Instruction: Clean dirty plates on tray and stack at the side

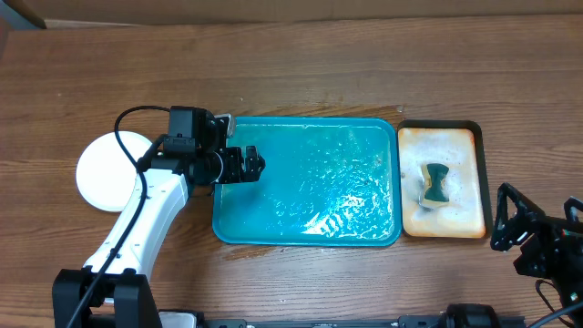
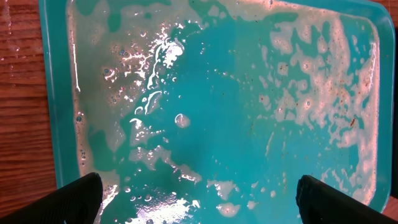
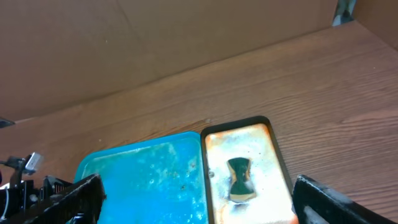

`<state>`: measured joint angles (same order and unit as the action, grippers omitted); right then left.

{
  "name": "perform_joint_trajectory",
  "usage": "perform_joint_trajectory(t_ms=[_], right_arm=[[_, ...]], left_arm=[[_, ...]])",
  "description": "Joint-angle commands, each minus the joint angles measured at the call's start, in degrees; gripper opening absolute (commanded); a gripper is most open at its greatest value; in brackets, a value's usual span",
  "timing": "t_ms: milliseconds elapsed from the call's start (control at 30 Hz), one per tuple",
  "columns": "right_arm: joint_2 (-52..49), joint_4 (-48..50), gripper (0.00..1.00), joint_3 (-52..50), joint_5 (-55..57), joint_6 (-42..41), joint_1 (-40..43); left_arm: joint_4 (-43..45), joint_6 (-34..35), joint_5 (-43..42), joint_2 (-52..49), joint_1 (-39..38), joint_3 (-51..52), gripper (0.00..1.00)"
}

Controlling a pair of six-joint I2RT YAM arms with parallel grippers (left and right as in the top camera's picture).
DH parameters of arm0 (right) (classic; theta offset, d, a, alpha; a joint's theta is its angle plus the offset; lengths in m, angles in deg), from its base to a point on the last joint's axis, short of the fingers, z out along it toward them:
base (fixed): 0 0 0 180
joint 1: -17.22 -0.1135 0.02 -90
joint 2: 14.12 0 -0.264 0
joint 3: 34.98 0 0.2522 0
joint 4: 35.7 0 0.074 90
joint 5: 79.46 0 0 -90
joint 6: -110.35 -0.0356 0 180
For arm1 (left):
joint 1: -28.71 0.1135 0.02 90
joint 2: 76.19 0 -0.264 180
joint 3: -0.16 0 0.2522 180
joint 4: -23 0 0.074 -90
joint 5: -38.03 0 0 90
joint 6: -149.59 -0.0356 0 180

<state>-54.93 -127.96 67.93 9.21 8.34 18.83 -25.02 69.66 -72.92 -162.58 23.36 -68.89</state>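
Teal tray [image 1: 319, 146] sits mid-counter [image 1: 301, 55], all wet and soapy. The plates [image 1: 98, 173] are on the counter at its 9 o'clock, can't tell how many. Left gripper [image 1: 257, 164] hovers over the tray's 9 o'clock edge, fingers [image 2: 78, 199] wide apart. Right gripper [image 1: 499, 219] is at 4 o'clock, also spread wide.

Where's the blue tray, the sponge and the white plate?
blue tray [image 1: 310, 187]: overhead view, wet middle.
sponge [image 1: 437, 184]: overhead view, its narrow waist.
white plate [image 1: 98, 173]: overhead view, bare left half.
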Motion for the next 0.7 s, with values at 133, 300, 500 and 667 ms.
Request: perform_joint_trajectory(t_ms=[133,300,500,667], right_arm=[[-0.04,0.13,1.0,0.17,-0.52,-0.17,-0.11],[-0.04,-0.39,1.0,0.17,-0.94,-0.17,-0.11],[-0.04,-2.6,1.0,0.17,-1.38,-0.15,-0.11],[-0.07,-7.26,1.0,0.2,-1.44,-0.2,-0.11]], left_arm=[[0.07,-1.09,0.39,-0.5,-0.33,-0.87,1.0],[0.07,-1.07,0.39,-0.5,-0.33,-0.87,1.0],[0.07,-1.07,0.39,-0.5,-0.33,-0.87,1.0],[0.07,-1.07,0.39,-0.5,-0.33,-0.87,1.0]])
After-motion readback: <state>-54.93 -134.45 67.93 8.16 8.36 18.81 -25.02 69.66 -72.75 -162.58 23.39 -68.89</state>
